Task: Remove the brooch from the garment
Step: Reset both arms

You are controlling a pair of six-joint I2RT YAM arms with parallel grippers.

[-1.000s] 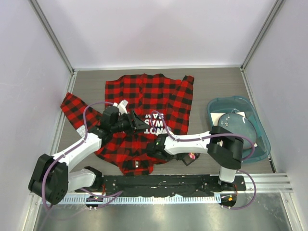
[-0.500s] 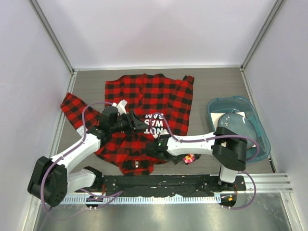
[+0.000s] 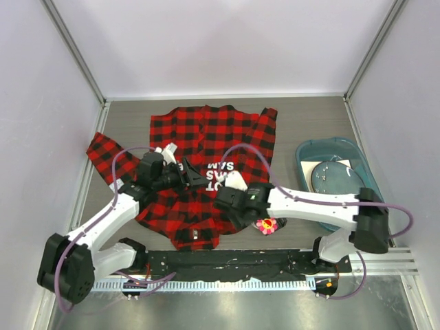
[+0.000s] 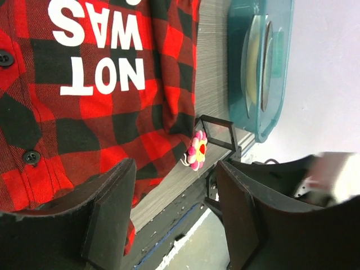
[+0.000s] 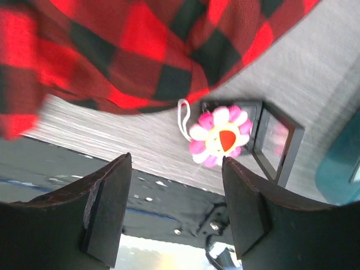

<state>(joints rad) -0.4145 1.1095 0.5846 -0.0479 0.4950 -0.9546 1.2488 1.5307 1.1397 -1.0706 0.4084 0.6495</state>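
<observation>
Right claw [image 5: 175, 160]: fingers wide apart, nothing between them, touching nothing. The finger pads [image 5: 107, 208] are showing as flat, dark, matte slabs with squared edges. From above, this claw [image 3: 227, 210] is hanging over the shoulder edge of the shirt [image 3: 206, 130].

Brooch [image 5: 220, 137]: off the shirt and lying flat on the table [image 3: 309, 117], just ahead of the right claw's open gap and nearer the finger on the right of the wrist view. It is flower-shaped, with rounded pink and white petals, a yellow centre with a red mark, and a thin white loop on the side facing the shoulder edge. It is sitting just beside the shoulder edge and overlapping one corner of a black square frame [image 5: 278, 143], which is thin-edged and hollow.

Left claw [image 4: 175, 169]: fingers also wide apart and empty, with the same dark, matte pads. It is hovering over the shirt's front. Beyond its gap the brooch [image 4: 197, 149] and frame [image 4: 216, 132] are lying past the shoulder edge. The white block lettering [image 4: 101, 56] is sitting further ahead, toward the left of that view.

Shirt: soft woven cloth in red-and-black checks with dark round buttons [image 4: 31, 157], lying spread out and slightly rumpled.

Table: grey, fine wood grain. A teal translucent plastic tub [image 3: 300, 155] with rounded corners is sitting well off to the right claw's outer side.
</observation>
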